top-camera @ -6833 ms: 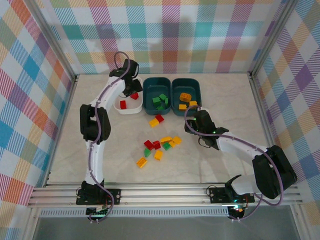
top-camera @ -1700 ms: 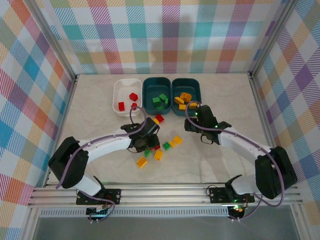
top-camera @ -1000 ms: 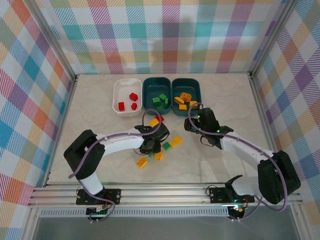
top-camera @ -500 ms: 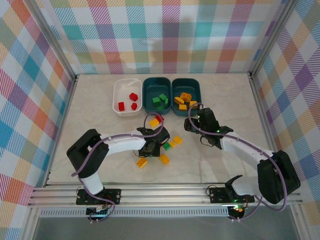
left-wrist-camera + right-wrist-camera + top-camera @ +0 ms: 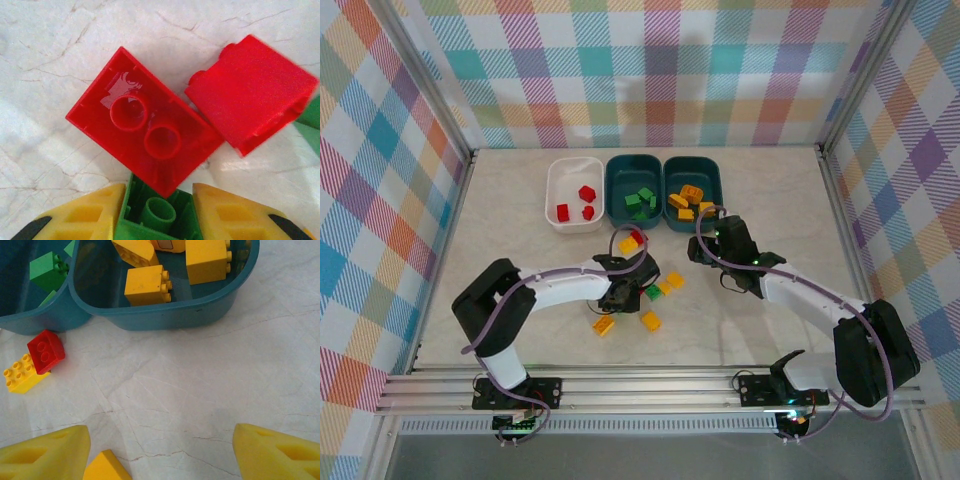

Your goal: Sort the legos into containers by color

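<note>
My left gripper (image 5: 628, 291) is down in the loose pile at mid-table. In the left wrist view its yellow fingers (image 5: 85, 215) press both sides of an upturned green lego (image 5: 157, 215). An upside-down red lego (image 5: 145, 135) overlaps the green one's far edge, and a second red lego (image 5: 252, 92) lies to its right. My right gripper (image 5: 708, 243) hangs open over bare table just in front of the right teal tub (image 5: 693, 200), which holds yellow legos (image 5: 147, 286). The middle teal tub (image 5: 634, 210) holds green ones, and the white tub (image 5: 575, 222) holds three red ones.
A red lego (image 5: 46, 351) and a yellow lego (image 5: 22, 375) lie together in front of the tubs. Another yellow corner (image 5: 105, 467) pokes up by my right gripper's left finger. Yellow legos (image 5: 604, 325) (image 5: 650, 320) (image 5: 670, 283) and a green one (image 5: 653, 292) lie round the left gripper.
The left arm came from the white tub down to the pile, then slid right into it. A yellow lego got nudged toward the near side. The right arm barely moved.
</note>
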